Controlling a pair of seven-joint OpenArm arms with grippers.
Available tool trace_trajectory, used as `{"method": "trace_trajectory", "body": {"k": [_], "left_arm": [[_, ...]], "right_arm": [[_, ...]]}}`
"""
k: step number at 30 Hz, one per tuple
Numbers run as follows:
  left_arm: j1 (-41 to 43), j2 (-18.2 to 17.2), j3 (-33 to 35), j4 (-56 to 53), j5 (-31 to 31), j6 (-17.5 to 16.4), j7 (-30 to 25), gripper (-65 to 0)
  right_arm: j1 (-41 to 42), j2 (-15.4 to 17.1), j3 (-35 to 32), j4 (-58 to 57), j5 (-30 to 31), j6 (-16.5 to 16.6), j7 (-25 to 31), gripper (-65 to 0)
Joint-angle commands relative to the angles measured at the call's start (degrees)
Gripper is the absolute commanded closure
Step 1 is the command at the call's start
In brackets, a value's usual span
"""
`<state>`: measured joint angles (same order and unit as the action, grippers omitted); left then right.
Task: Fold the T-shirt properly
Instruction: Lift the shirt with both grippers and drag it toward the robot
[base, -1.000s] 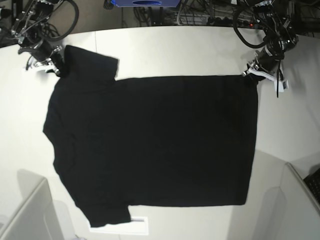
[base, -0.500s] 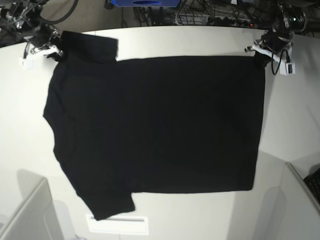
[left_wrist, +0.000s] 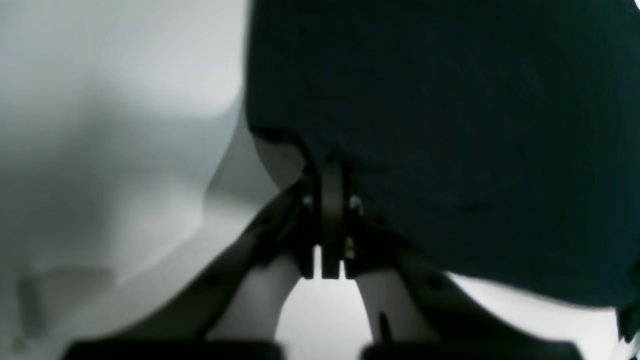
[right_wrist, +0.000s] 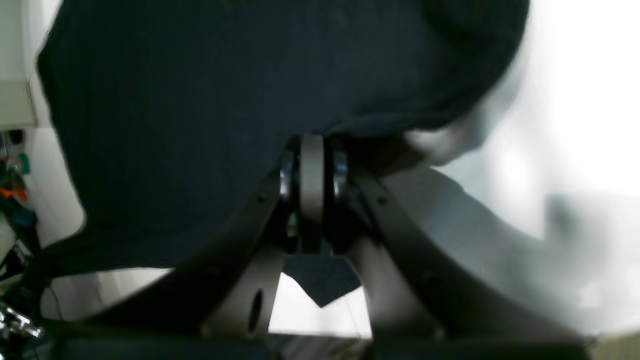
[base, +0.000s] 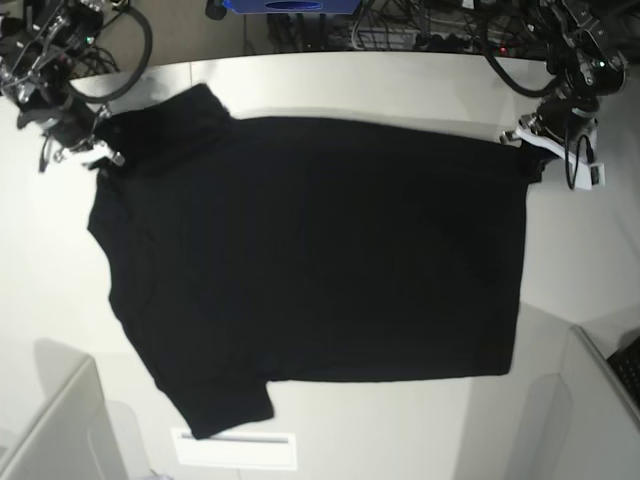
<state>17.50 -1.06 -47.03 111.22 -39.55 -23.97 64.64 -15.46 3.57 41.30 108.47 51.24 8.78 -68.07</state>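
Observation:
The black T-shirt (base: 310, 250) hangs spread wide over the white table, plain side showing, sleeves at the left. My left gripper (base: 528, 140) on the base view's right is shut on the shirt's upper right corner; in the left wrist view the closed fingertips (left_wrist: 331, 172) pinch the cloth edge (left_wrist: 450, 125). At the upper left, my right gripper (base: 100, 150) is shut on the shoulder by the sleeve, and the right wrist view shows its tips (right_wrist: 311, 150) clamped on dark cloth (right_wrist: 200, 100). No print shows.
A white label strip (base: 235, 448) lies on the table under the shirt's lower left sleeve. Grey partition panels stand at the lower left (base: 55, 425) and lower right (base: 600, 400). Cables and a blue box (base: 290, 6) sit beyond the table's far edge.
Both grippers keep their hold. The shirt's top edge shifted: the right corner came down slightly, the upper left sleeve moved with my right gripper, and the lower sleeve still overlaps the label strip.

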Motion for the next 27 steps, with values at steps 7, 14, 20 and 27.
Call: {"method": "trace_trajectory", "body": {"k": [7, 14, 20, 27], "left_arm": [[-9.36, -0.21, -3.57, 0.74, -0.85, 0.45, 5.38, 0.0], [-14.82, -0.21, -3.39, -4.89, -1.20, 7.04, 5.64, 0.0], [-19.03, -0.39, -3.39, -10.16, -0.85, 7.13, 5.29, 0.0], [-23.43, -0.48, -3.39, -14.74, -0.76, 9.68, 5.29, 0.0]], "right_arm": [[8.47, 1.83, -0.20, -0.20, 1.20, -6.36, -0.37, 0.0], [17.62, 4.12, -0.20, -13.74, 1.11, -6.36, -0.28, 0.0], [23.51, 5.61, -0.29, -22.44, 1.02, -6.45, 0.16, 0.0], [30.63, 6.40, -0.29, -29.39, -7.24, -5.92, 0.43, 0.0]]}}
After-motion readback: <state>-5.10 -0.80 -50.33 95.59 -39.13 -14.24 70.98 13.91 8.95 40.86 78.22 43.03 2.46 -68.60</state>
